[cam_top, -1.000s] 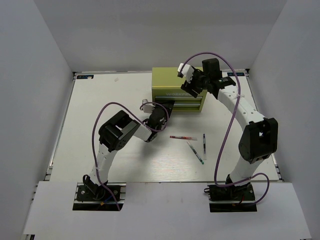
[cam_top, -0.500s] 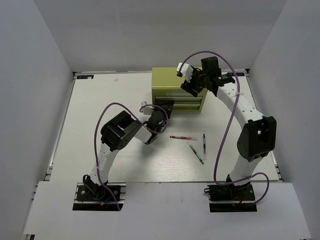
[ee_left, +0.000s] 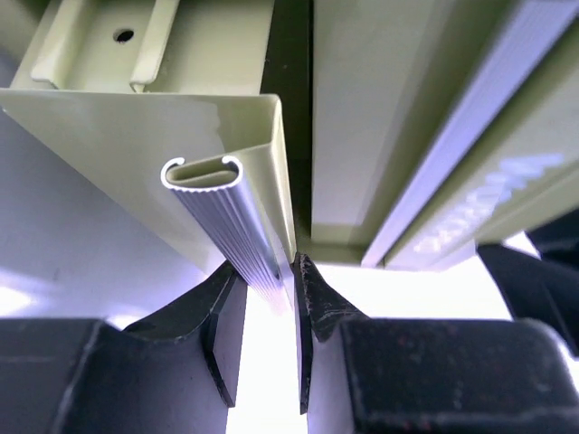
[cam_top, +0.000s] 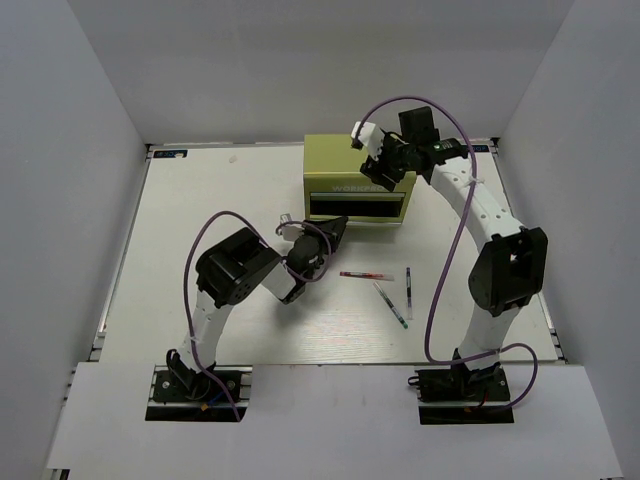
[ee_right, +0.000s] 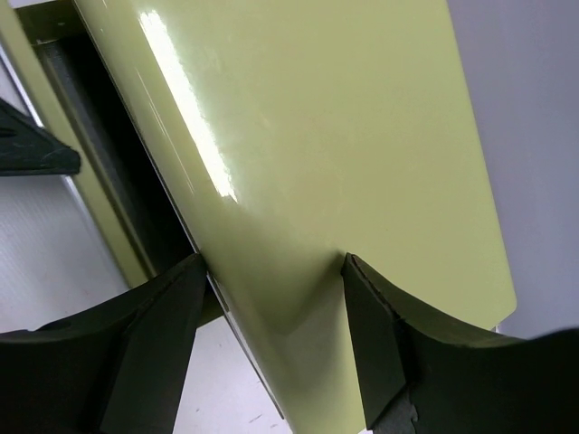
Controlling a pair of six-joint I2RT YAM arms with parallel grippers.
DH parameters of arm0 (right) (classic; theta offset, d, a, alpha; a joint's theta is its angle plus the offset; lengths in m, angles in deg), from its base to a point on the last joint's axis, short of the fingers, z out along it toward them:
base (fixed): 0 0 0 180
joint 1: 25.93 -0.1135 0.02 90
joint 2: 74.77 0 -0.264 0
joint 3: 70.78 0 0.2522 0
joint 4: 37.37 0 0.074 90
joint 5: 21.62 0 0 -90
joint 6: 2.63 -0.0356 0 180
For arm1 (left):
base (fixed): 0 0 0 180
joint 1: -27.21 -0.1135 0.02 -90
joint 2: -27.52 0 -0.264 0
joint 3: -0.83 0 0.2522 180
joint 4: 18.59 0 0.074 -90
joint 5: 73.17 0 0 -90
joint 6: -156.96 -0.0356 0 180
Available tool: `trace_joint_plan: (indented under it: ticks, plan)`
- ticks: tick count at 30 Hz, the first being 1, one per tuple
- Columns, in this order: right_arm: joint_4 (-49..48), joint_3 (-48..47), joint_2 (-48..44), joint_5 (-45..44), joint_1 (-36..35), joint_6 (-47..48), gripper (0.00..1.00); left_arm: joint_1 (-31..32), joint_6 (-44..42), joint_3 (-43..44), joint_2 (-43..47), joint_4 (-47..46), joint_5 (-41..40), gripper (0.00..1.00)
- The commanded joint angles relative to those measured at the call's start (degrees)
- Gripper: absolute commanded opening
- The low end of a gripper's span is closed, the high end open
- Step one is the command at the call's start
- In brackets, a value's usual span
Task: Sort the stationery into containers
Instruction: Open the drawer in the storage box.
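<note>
Item — boxy yellow-green metal tool chest. Left tool pinched on ribbed drawer handle; right tool spread open, bracing the top. Risk — shallow pinch slips, or chest skids.

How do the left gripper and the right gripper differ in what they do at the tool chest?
The left gripper is pinched narrow on the drawer handle; the right gripper stands wide open on the top of the tool chest. The left gripper is at the chest's front, the right gripper above it. Both work on the same chest.
</note>
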Motion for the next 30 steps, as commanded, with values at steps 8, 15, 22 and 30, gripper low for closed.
trace_joint_plan:
  ticks: [8, 15, 22, 30]
  plan:
    - [0.7, -0.7, 3.4, -3.3, 0.2, -2.4, 0.74, 0.2, -2.6, -6.7, 6.4, 2.5, -0.1, 0.3]
    - [-0.8, 2.9, -1.2, -0.5, 0.6, -2.4, 0.78, -0.4, -2.6, -5.5, 8.6, 3.0, 1.7, 0.7]
    - [-0.9, 9.3, -9.4, 3.5, 0.6, -0.5, 0.78, -0.4, -2.6, -7.6, 14.1, 5.4, 5.7, 0.73]
    - [6.0, 23.5, -24.5, 19.2, 1.3, 11.5, 0.56, -1.0, -8.0, -16.4, 40.0, 36.0, 17.1, 0.73]
